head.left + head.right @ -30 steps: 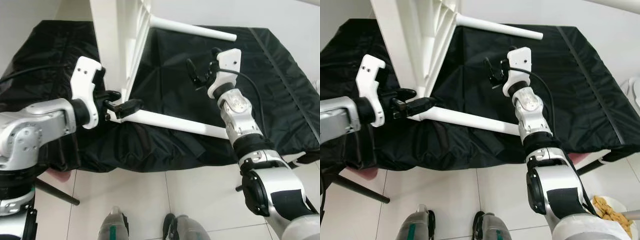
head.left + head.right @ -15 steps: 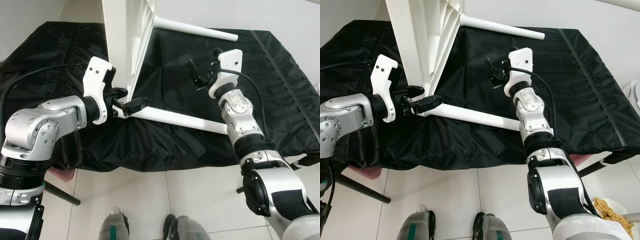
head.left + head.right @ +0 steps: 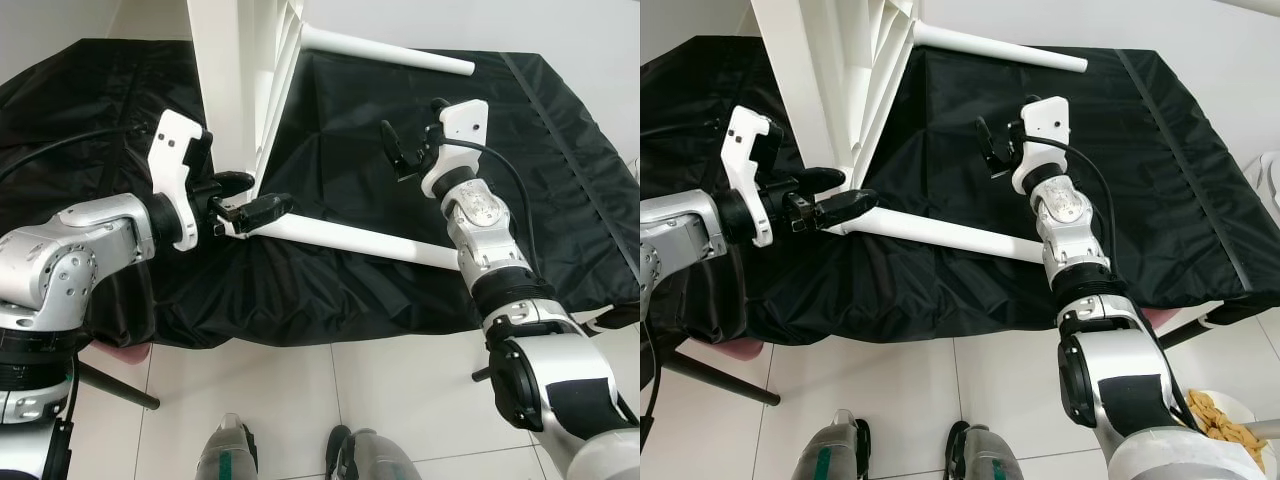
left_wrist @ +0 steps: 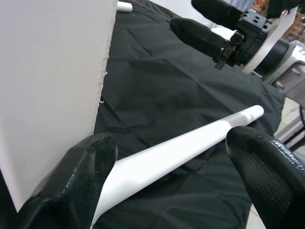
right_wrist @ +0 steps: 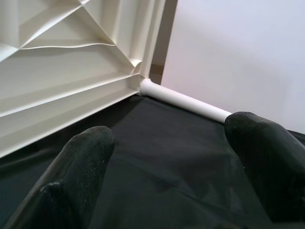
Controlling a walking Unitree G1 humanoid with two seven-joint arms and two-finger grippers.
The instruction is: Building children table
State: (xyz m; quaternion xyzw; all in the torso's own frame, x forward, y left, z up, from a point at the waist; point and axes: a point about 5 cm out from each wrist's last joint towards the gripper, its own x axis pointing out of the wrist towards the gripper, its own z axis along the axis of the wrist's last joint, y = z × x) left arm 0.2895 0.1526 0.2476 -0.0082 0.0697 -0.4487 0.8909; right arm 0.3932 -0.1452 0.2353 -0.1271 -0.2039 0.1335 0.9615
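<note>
Left wrist view: unlabelled white table leg (image 4: 190,145)

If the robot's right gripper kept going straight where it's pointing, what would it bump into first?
Probably the ribbed underside of the white table top, near where the far leg joins it. The open right gripper hangs above the black cloth. Depth is hard to judge.
</note>
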